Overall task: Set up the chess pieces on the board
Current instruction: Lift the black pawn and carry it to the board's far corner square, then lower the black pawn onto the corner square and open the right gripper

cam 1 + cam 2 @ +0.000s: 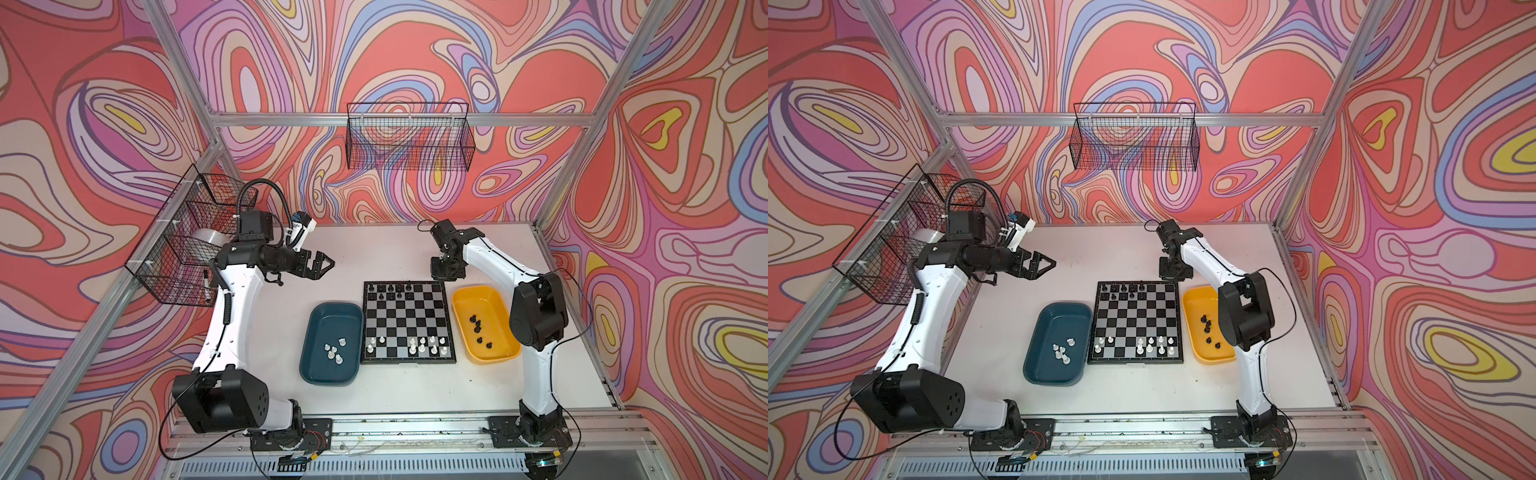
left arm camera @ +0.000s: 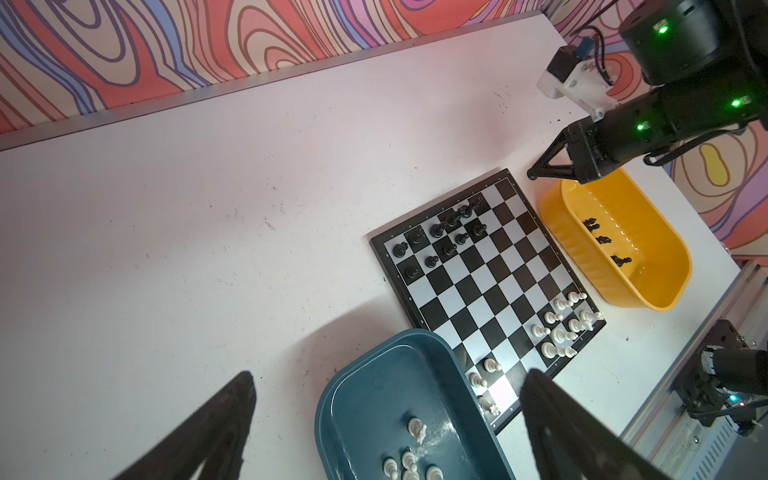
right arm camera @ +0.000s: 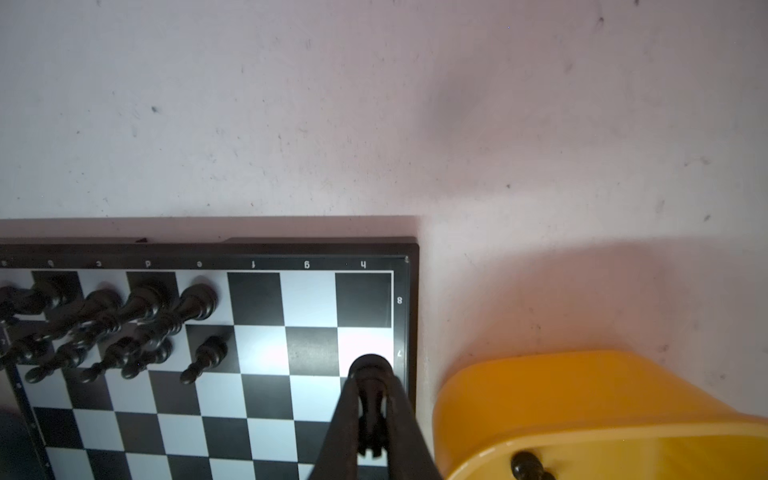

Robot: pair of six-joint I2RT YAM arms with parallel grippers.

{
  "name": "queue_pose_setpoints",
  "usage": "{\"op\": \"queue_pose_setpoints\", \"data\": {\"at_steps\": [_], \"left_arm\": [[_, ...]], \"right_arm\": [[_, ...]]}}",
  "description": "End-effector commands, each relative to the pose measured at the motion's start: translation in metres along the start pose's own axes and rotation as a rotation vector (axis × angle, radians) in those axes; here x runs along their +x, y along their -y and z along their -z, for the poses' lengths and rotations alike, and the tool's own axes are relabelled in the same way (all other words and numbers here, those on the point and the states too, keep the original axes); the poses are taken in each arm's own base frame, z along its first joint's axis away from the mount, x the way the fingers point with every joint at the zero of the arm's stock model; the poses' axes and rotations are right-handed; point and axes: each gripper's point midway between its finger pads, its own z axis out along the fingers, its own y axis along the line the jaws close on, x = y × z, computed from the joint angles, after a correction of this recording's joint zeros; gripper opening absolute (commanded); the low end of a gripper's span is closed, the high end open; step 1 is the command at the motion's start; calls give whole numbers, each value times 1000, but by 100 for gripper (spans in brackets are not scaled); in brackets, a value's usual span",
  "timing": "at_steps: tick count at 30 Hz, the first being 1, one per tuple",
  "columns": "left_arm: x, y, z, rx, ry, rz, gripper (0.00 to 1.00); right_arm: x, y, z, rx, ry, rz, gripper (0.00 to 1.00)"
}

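Observation:
The board [image 1: 405, 320] lies mid-table, with several black chess pieces [image 1: 390, 289] on its far left squares and white ones [image 1: 422, 345] on the near rows. My right gripper [image 3: 371, 376] hangs over the board's far right corner, shut on a black chess piece [image 3: 370, 409]; in a top view that gripper [image 1: 446, 272] points down there. My left gripper [image 1: 326, 264] hovers high, left of the board, and is open with nothing between its fingers [image 2: 548, 415]. Loose white pieces [image 2: 415, 430] lie in the teal tray [image 1: 309, 345], loose black ones [image 1: 478, 326] in the yellow tray [image 1: 463, 307].
The teal tray touches the board's left side and the yellow tray stands close on its right. A wire basket [image 1: 187, 237] holding a tape roll hangs on the left frame, and another basket [image 1: 409, 137] hangs on the back wall. An aluminium rail [image 1: 415, 428] runs along the front.

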Motion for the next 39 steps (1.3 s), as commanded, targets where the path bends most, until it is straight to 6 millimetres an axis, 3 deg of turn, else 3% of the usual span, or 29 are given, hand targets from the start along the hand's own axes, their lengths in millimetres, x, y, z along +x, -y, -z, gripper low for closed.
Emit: {"op": "queue_pose_setpoints", "data": {"at_steps": [1, 18, 39], "left_arm": [[4, 4, 2, 4, -2, 1, 100], [10, 1, -5, 2, -23, 12, 100], [13, 0, -7, 5, -34, 15, 100]], "right_arm": [[-4, -8, -8, -20, 7, 12, 11], [9, -5, -45, 2, -60, 16, 11], [10, -2, -54, 22, -75, 28, 19]]}}
